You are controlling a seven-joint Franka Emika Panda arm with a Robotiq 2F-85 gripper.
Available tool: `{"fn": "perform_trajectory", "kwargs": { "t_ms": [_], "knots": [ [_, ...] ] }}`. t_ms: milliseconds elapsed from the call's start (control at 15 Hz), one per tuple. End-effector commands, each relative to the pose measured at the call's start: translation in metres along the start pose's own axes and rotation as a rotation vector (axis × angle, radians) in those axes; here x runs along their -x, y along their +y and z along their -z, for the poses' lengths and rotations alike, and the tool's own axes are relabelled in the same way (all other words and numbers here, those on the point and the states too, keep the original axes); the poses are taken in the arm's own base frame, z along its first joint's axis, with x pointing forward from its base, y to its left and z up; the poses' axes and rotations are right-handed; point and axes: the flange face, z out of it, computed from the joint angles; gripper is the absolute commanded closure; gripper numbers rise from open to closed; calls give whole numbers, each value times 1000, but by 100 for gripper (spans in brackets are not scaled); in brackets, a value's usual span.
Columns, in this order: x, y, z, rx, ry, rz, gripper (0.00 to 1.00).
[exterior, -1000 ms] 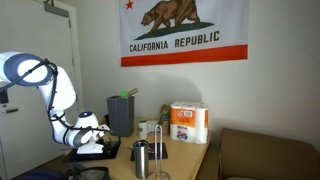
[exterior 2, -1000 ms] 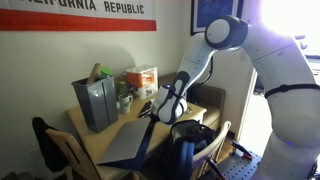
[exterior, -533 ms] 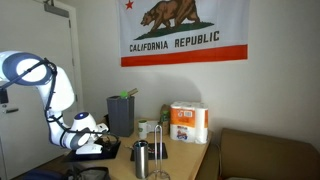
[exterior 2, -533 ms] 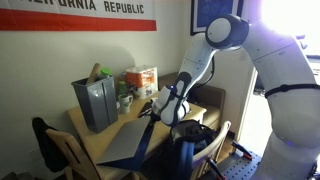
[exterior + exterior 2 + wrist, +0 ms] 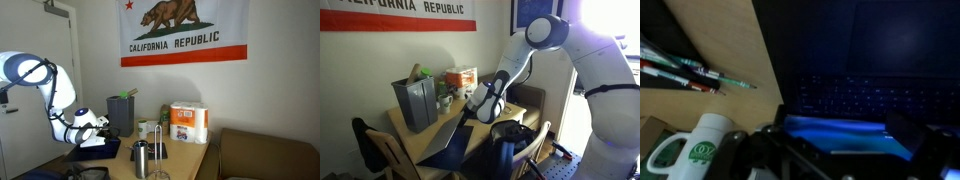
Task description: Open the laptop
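Where the wrist view fills with dark keyboard and a blue-glowing strip, the laptop [image 5: 880, 95] sits centre to right of frame, lid partly raised. In an exterior view it shows as a tilted grey slab low and left of centre [image 5: 445, 143], on the wooden table [image 5: 415, 140]. In the other it is only a dark shape low on the left [image 5: 100, 146], mostly behind the arm.

The gripper [image 5: 480, 105] is at the lid's raised upper edge, touching it. Seen from the wrist, the gripper [image 5: 835, 152] comes in along the bottom edge with the blue strip just above it. Dark blur there, but the jaws are wide open and do not pinch the lid.

The wrist view shows the white mug with a green logo [image 5: 700, 150] at lower left and the pens [image 5: 690, 70] on a black mat at left, tips over the wood. Both exterior views show the upright grey box [image 5: 418, 103] just behind the laptop. The metal cup [image 5: 141, 158], paper towel pack [image 5: 188, 122] and California flag [image 5: 185, 30] appear clearly in one exterior view; the flag is cropped at the other's top.
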Motion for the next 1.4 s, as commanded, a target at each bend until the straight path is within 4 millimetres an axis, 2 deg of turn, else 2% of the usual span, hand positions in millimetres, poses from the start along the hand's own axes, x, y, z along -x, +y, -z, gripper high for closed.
{"fn": "perform_trajectory", "kwargs": {
  "t_ms": [0,267,467,933,1333],
  "knots": [
    [-57,-5,-3,-8,100,28,0],
    [-97,-7,-3,-14,169,64,0],
    [-112,-5,-14,-21,185,81,0],
    [-137,-2,-20,-22,250,77,0],
    [-144,1,-25,5,311,57,0]
  ]
}}
